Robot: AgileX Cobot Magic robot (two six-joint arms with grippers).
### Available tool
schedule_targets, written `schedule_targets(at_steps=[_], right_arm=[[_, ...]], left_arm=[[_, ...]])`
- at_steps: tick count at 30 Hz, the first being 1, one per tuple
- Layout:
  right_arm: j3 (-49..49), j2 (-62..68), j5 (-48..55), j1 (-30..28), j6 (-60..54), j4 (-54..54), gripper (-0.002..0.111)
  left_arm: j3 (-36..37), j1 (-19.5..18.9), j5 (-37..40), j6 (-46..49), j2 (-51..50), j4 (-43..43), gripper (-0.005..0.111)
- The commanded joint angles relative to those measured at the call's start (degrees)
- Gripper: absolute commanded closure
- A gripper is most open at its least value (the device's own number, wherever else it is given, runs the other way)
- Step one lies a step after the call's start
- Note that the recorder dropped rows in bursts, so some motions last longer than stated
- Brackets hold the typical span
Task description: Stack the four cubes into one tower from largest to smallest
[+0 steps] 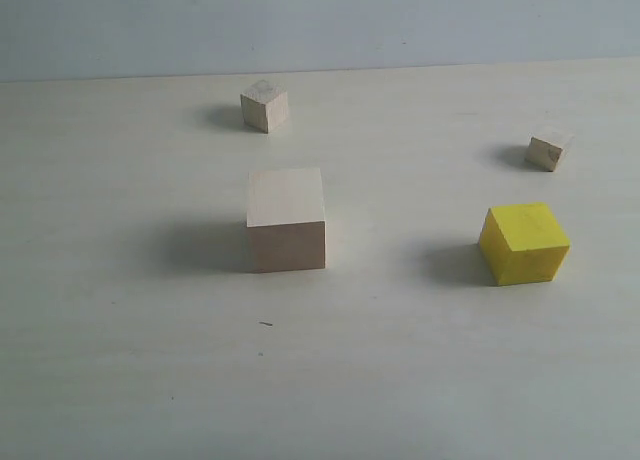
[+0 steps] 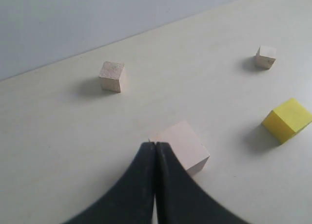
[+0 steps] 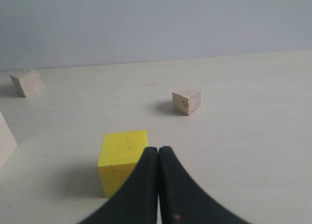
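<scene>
Four cubes stand apart on the pale table, none stacked. The largest pale wood cube [image 1: 286, 220] [image 2: 183, 146] is in the middle. To its right sits the yellow cube [image 1: 524, 242] [image 2: 287, 119] [image 3: 121, 160]. A smaller wood cube [image 1: 264, 106] [image 2: 112, 76] [image 3: 27, 82] rests at the back left, and the tiniest wood cube [image 1: 549, 149] [image 2: 265, 56] [image 3: 186, 101] at the back right. My left gripper [image 2: 155, 145] is shut and empty, in front of the large cube. Shut and empty too, my right gripper [image 3: 158, 149] hovers near the yellow cube. Neither gripper shows in the exterior view.
The pale table [image 1: 130, 360] stretches to a plain grey-white wall [image 1: 320, 20] behind it. A small dark speck [image 1: 266, 324] lies in front of the large cube.
</scene>
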State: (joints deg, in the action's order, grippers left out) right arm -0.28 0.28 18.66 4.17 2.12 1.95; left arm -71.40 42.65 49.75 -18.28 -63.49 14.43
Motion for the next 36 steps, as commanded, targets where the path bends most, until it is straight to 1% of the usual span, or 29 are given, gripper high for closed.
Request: schedule_targets(at_steps=[1,10,13,27,36], right_arm=[[0.28,1.10,-0.81,0.06,0.01,0.21,0.108],[-0.94,7.59,-2.24,0.06,0.01,0.21,0.108],[-3.08,10.01,-1.99,0.06,0.01,0.21,0.108],[-15.16,25.25,-1.99,0.06,0.01,0.21,0.108],[-20.24,31.14,-2.10,0.06,0.01,0.21,0.108]], left_arm=[[3.85,0.22,-2.63,0.30,5.51,0.36,0.106],[10.77,0.22,-4.08,0.30,14.85,1.86,0.106],[13.02,0.22,-4.70,0.30,17.96,2.95,0.106],[21.44,0.22,-4.70,0.30,30.66,3.06,0.106],[25.48,0.22,-3.57,0.30,38.83,3.19,0.106]])
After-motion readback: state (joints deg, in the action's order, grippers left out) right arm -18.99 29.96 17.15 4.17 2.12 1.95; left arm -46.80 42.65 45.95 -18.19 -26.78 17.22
